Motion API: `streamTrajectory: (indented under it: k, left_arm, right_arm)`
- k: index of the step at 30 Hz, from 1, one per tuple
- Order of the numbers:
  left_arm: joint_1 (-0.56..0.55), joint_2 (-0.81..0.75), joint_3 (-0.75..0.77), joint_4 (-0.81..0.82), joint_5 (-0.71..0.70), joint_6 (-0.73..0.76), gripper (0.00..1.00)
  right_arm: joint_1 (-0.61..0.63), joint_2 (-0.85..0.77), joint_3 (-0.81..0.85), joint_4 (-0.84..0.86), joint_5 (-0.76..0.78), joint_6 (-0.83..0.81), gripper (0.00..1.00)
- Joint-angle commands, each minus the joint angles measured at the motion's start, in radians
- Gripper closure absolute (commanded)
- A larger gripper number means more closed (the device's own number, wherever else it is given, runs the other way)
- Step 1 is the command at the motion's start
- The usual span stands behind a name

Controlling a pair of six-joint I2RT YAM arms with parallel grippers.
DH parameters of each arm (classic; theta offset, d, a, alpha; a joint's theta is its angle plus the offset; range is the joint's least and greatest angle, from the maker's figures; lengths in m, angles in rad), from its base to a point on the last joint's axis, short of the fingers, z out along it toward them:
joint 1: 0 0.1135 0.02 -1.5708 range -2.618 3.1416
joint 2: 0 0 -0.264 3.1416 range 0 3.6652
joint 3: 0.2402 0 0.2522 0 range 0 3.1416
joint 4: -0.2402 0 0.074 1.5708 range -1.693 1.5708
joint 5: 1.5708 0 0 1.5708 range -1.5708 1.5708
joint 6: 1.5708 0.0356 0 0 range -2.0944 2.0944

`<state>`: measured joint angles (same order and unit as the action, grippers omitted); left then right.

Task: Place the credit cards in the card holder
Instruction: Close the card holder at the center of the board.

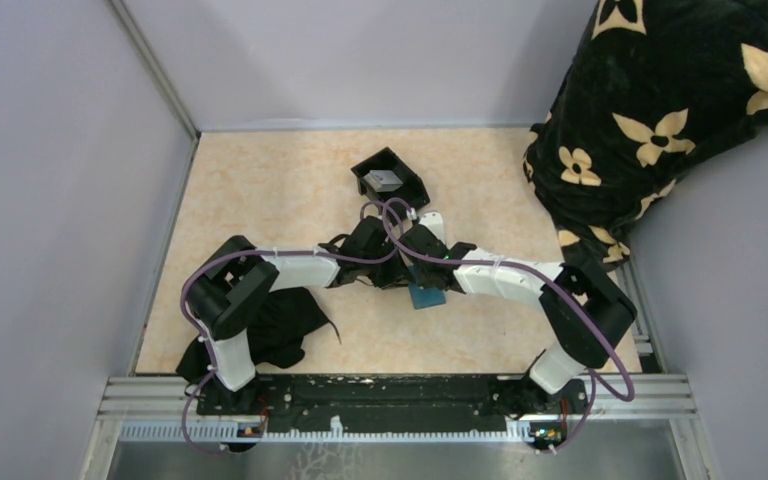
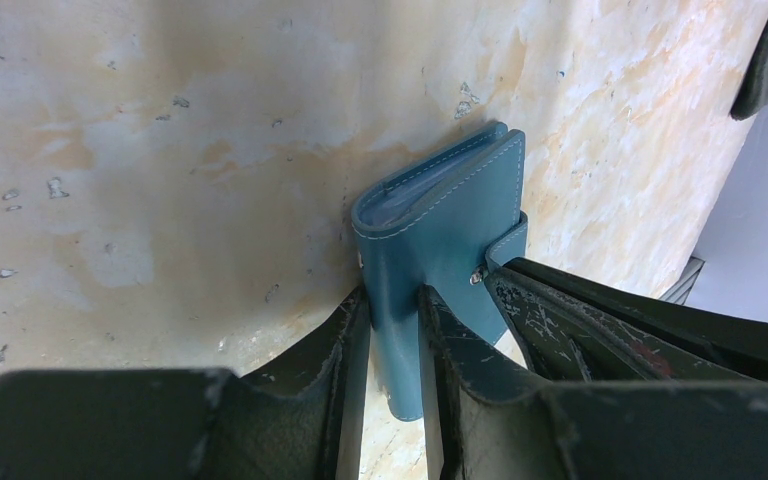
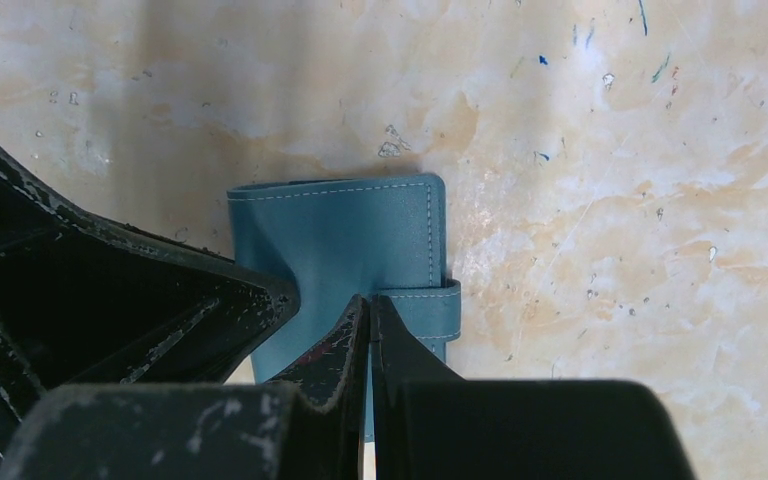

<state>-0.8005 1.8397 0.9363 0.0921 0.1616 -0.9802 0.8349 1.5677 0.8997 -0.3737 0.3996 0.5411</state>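
The teal card holder (image 1: 427, 297) lies folded on the beige table (image 1: 260, 190) between both arms. In the left wrist view my left gripper (image 2: 393, 295) is shut on one edge of the card holder (image 2: 440, 225), one finger on each side of it. My right gripper (image 3: 370, 300) is shut, fingertips pressed together and resting on the card holder (image 3: 340, 235) where its strap (image 3: 425, 305) starts. The right arm's fingers (image 2: 560, 320) also show beside the small snap (image 2: 477, 279). A grey credit card (image 1: 384, 181) lies in the black tray (image 1: 365, 168).
The black tray stands at the back middle of the table. A black blanket with cream flowers (image 1: 660, 110) fills the back right corner. A black cloth (image 1: 285, 325) lies under the left arm. Grey walls close the left and back sides.
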Motion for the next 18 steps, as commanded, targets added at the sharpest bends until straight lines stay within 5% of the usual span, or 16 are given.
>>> streamTrajectory:
  k: [1, 18]
  left_arm:
    - [-0.004, 0.076, -0.038, -0.136, -0.039, 0.026, 0.69]
    - [-0.006, 0.066, -0.039, -0.141, -0.046, 0.025, 0.69]
  right_arm:
    - [0.008, 0.015, 0.013, 0.042, -0.017, 0.003, 1.0]
    - [0.038, -0.019, -0.015, 0.027, -0.007, 0.026, 1.0]
